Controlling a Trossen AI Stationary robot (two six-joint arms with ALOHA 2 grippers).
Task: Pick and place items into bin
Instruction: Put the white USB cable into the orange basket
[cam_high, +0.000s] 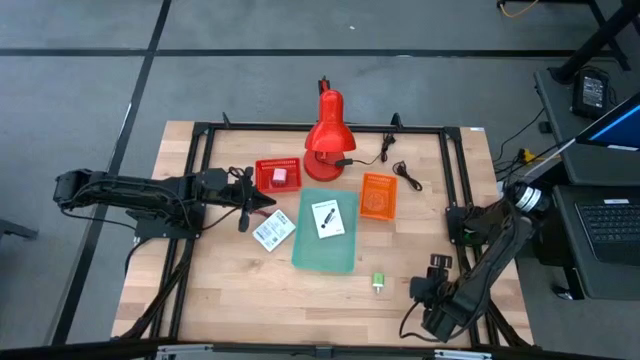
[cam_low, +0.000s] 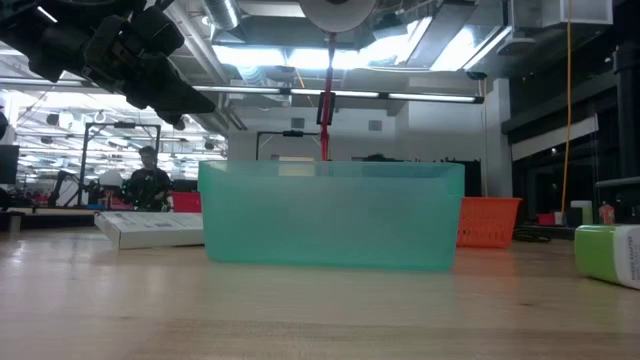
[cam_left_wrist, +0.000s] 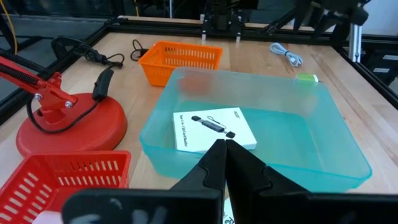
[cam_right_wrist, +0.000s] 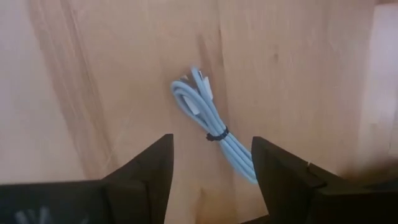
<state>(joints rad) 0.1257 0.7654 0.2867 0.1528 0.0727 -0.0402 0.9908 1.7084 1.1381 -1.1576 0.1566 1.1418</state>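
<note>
A teal bin (cam_high: 325, 262) (cam_low: 330, 215) (cam_left_wrist: 311, 143) sits mid-table with one white printed card (cam_high: 327, 217) (cam_left_wrist: 211, 129) flat inside. A second white card (cam_high: 272, 232) (cam_low: 150, 228) lies on the table left of the bin. My left gripper (cam_high: 262, 208) (cam_left_wrist: 224, 149) hangs shut in the air over that card, holding nothing. A pink cube (cam_high: 280, 176) rests in a red basket (cam_high: 278, 175). A green block (cam_high: 379, 282) (cam_low: 610, 252) lies near the bin's right front corner. My right gripper (cam_high: 437, 265) (cam_right_wrist: 212, 142) is open above a light blue tied cable (cam_right_wrist: 208, 124) (cam_left_wrist: 286, 55).
A red desk lamp (cam_high: 327, 135) stands behind the bin, its base (cam_left_wrist: 68, 124) beside the red basket. An orange basket (cam_high: 378, 195) (cam_left_wrist: 180, 59) sits right of the bin. A black cord (cam_high: 405, 178) trails behind it. Bare wood lies along the table's near edge.
</note>
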